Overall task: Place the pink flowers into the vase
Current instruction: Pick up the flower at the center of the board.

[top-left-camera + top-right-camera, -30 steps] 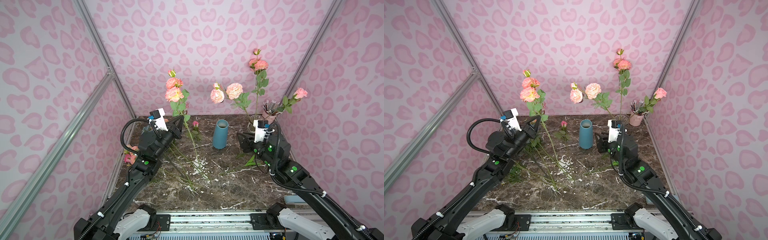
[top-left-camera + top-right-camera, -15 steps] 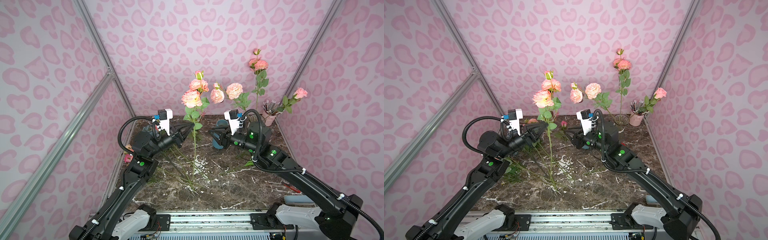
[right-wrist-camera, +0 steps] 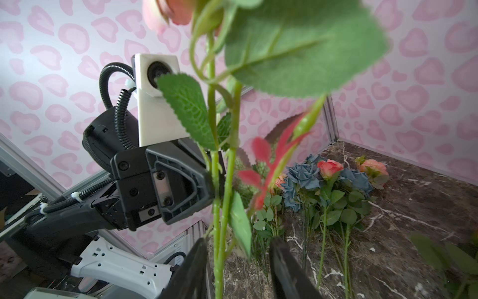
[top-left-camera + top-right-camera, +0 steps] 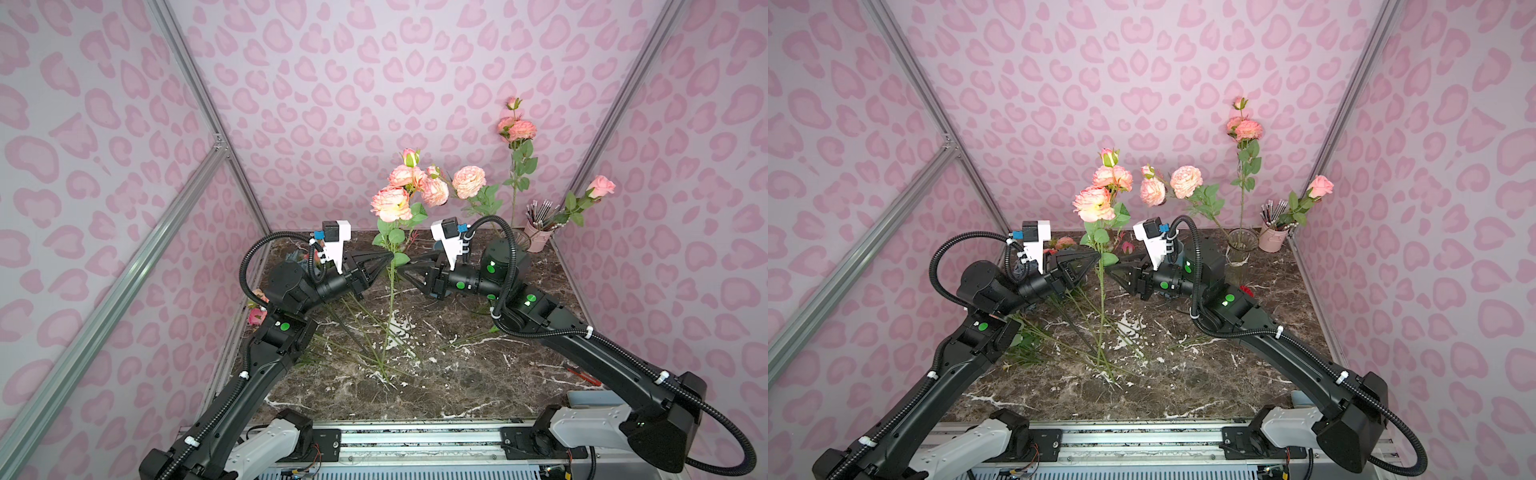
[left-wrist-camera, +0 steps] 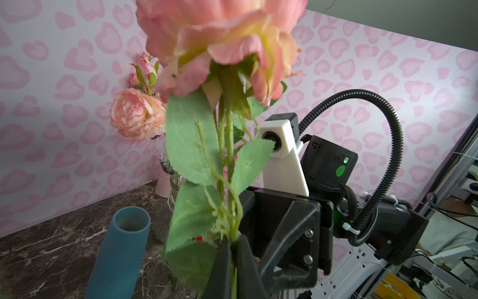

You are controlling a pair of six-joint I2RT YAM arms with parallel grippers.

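Note:
My left gripper [image 4: 390,258] [image 5: 234,240] is shut on the green stem of a pink flower [image 4: 390,203] [image 4: 1094,203], holding it upright over the middle of the table. My right gripper [image 4: 401,270] [image 3: 238,243] faces it from the right, open, with the same stem [image 3: 216,181] between its jaws and touching neither. The clear glass vase [image 4: 1239,245] at the back right holds several pink flowers [image 4: 1185,181]. More pink flowers [image 3: 329,168] lie at the back left.
A teal vase [image 5: 121,248] stands empty beside the glass vase, mostly hidden behind my right wrist in both top views. A pink cup [image 4: 538,239] of pencils holds one pink rose [image 4: 600,185]. Blue hydrangeas [image 3: 305,176] and loose stems [image 4: 357,328] lie at left and centre.
My left gripper has stood the flower upright and carried it toward the centre. My right arm swung left from the glass vase, and its open jaws now bracket the stem.

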